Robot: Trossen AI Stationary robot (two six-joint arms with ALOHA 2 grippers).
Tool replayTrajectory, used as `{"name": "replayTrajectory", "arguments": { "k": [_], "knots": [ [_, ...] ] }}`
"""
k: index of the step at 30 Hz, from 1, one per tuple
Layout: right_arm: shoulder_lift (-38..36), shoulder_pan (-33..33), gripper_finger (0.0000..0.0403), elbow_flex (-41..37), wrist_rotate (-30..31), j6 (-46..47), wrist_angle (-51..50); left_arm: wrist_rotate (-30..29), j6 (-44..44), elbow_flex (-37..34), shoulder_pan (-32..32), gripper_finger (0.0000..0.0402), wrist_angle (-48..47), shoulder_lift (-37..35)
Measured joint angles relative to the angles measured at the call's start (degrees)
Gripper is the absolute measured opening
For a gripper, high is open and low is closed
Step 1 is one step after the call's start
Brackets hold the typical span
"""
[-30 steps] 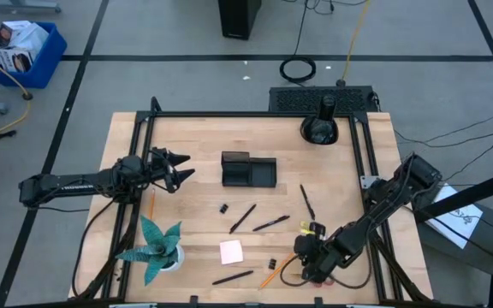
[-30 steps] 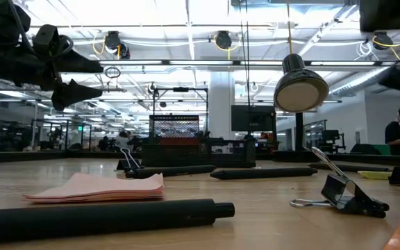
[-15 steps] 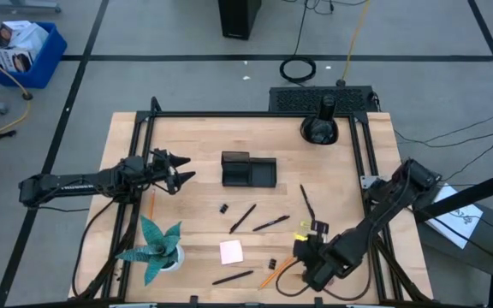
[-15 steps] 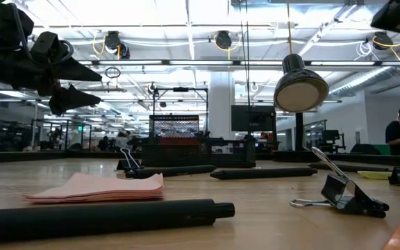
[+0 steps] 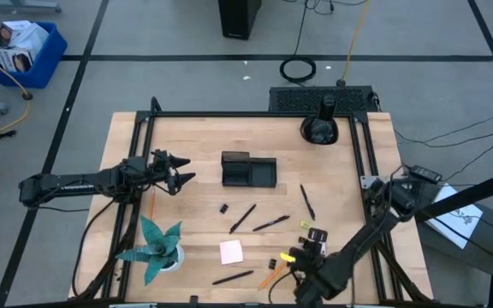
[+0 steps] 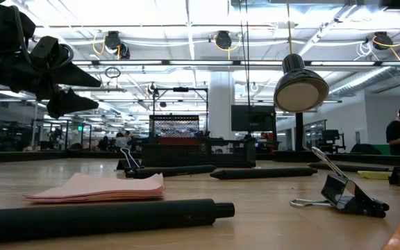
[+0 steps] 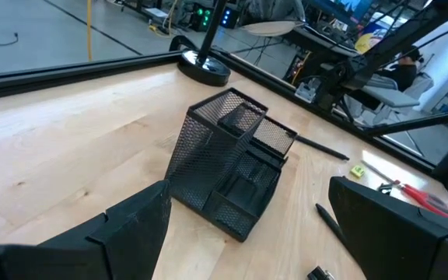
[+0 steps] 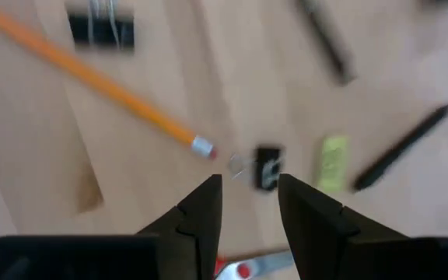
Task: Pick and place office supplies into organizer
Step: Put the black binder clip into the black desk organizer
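Note:
The black mesh organizer [image 5: 248, 169] stands mid-table. My left gripper [image 5: 178, 171] hovers open just left of it and faces it [image 7: 247, 190]. My right gripper [image 5: 300, 257] hangs above the table's near right part, tipped steeply down and open [image 8: 247, 187], with nothing between its fingertips. Below it lie a black binder clip [image 8: 267, 167], a yellow piece [image 8: 333, 162] and an orange pencil [image 8: 115, 82]. The red-handled scissors [image 7: 418, 194] lie by the right arm; a red and silver bit [image 8: 239, 271] shows low between its fingers. Black pens [image 5: 243, 218] and a pink pad [image 5: 231, 251] lie flat.
A teal spiky plant [image 5: 157, 244] stands near the front left. A round black domed lamp base [image 5: 319, 128] sits at the far right. A second binder clip [image 6: 346, 194] and a pen [image 6: 103, 219] lie close to the near edge.
My right gripper has moved upward and has tipped further downward. The things on the table have stayed where they were.

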Motion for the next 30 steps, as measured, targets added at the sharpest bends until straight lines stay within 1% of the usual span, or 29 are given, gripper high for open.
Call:
{"name": "replayTrajectory", "arguments": {
  "k": [3, 6, 8, 12, 15, 19, 22, 23, 26, 30],
  "knots": [
    [0.03, 2.16, 0.0118, 0.31, 7.28, 0.54, 1.92, -0.02, 0.2, 0.01, 0.0, 0.0351, 0.01, 0.0],
    [0.13, 3.58, 0.0118, -0.68, 9.57, -1.03, 5.22, -0.02, 0.63, 0.0, 0.0, 0.0351, 0.06, 0.0],
    [0.04, 3.71, 0.0118, -1.26, 9.7, -0.28, 6.29, 0.0, 0.78, 0.01, 0.0, 0.0351, 0.07, -0.01],
    [0.06, 2.77, 0.0111, -3.1, 8.83, 4.42, 7.68, 0.0, 1.06, 0.02, 0.0, 0.0351, 0.07, 0.0],
    [0.04, 2.11, 0.0106, -5.84, 8.08, 4.14, 12.03, -0.02, 1.24, 0.02, 0.0, 0.0351, 0.07, 0.0],
    [0.07, 1.08, 0.0105, -10.0, 7.59, 1.44, 17.34, -0.02, 0.5, 0.0, 0.0, 0.0351, 0.42, 0.0],
    [0.09, 0.56, 0.0105, -12.3, 2.31, -1.09, 18.04, 0.96, -0.06, 0.02, 0.0, 0.0351, 0.33, -0.02],
    [0.15, 0.61, 0.0105, -12.55, 1.94, -1.27, 17.65, 1.46, -0.24, 0.02, 0.0, 0.0351, 0.34, 0.0],
    [-0.24, 1.14, 0.0105, -12.52, 2.63, -2.92, 17.5, 1.97, -1.5, 0.01, -0.04, 0.0351, 0.42, -0.02],
    [-0.31, 1.47, 0.0105, -12.52, 5.41, -3.24, 17.1, 2.13, -1.46, 0.01, -0.43, 0.0351, 0.39, 0.0]
  ]
}}
